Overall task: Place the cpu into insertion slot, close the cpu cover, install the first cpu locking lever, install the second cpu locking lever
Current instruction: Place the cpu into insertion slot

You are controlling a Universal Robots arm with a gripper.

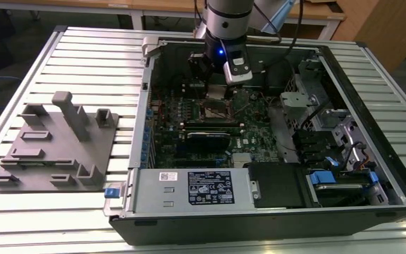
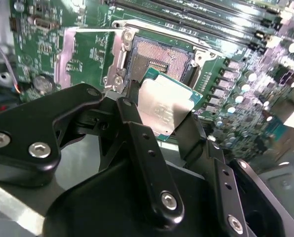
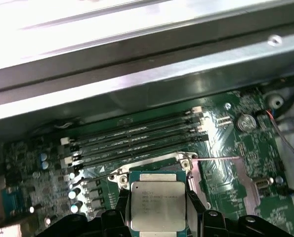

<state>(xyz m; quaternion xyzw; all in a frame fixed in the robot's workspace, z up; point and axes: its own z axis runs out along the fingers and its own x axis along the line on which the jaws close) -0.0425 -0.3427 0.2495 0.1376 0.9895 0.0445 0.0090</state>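
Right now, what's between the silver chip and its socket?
Nothing: in the second wrist view the cpu, held by the gripper, hangs over the bare insertion slot.

PC case (image 1: 259, 222) lies on table (image 1: 83, 53), w/ parts rack (image 1: 55, 143) beside it at the exterior view's left. Inside: board (image 1: 252, 132) on case floor, power unit (image 1: 196, 188) along near wall, drive bays (image 1: 330, 148) at the exterior view's right. Socket (image 1: 217, 110) mid-board, memory slots (image 3: 137, 138) just beside it. Chip (image 3: 156, 205) pinched betw. gripper (image 2: 160, 104) fingers, over socket.
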